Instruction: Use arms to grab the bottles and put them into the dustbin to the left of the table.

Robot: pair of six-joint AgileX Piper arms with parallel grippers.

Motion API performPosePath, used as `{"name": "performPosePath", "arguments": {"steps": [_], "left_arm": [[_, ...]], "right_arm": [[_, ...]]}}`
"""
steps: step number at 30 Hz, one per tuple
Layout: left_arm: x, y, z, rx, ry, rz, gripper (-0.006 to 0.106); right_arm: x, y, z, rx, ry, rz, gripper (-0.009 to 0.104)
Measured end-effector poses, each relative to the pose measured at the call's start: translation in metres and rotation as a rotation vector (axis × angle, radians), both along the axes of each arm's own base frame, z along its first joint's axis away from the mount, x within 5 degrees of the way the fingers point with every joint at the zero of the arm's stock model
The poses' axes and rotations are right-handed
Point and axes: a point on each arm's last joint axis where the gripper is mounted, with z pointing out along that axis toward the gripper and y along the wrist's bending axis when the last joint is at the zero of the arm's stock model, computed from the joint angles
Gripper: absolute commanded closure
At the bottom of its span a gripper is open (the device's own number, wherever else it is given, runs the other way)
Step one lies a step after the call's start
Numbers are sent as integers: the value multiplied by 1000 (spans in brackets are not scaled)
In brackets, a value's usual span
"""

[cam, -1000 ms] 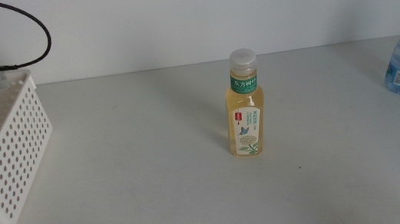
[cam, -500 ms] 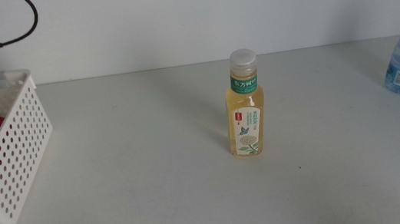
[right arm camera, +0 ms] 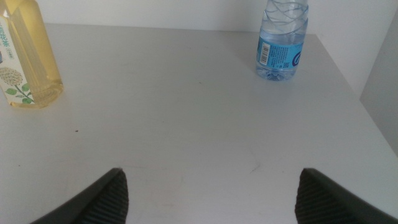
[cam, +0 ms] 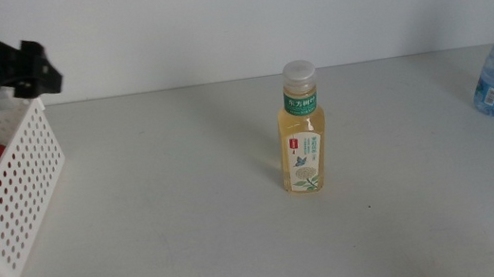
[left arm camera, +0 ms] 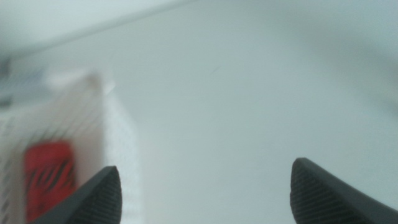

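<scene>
The left gripper (cam: 34, 79) is hanging above the dustbin (cam: 16, 198), jaws spread wide and holding nothing. The red can (left arm camera: 48, 177) is lying inside the dustbin, below and to one side of the nearer jaw, clear of both; the left wrist view is blurred. The right gripper (right arm camera: 211, 190) is sitting over the table (right arm camera: 186, 124) with jaws wide and empty. The tea bottle (right arm camera: 23, 59) is standing ahead of one jaw, the water bottle (right arm camera: 283, 40) farther ahead, nearer the other; neither is between them.
</scene>
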Motion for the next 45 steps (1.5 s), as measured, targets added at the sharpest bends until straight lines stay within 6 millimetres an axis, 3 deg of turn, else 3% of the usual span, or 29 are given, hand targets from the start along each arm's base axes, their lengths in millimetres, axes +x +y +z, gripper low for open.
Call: {"name": "performPosePath", "arguments": {"steps": [5,9,14,20,29,45], "left_arm": [[-49,-57,0,-68,-217,-134,10],[-82,-83,-4,-116,-332,-217,10],[-108,-110,-28,-145,-329,-321,10],[-132,-137,-70,-241,-496,-391,10],[-123,-152,-120,-338,-464,-368,10],[-106,-166,-151,-357,-464,-372,10]], "right_arm": [[0,0,0,0,0,0,25],[0,0,0,0,0,0,25],[0,0,0,0,0,0,25],[0,0,0,0,0,0,25],[0,0,0,0,0,0,25],[0,0,0,0,0,0,25]]}}
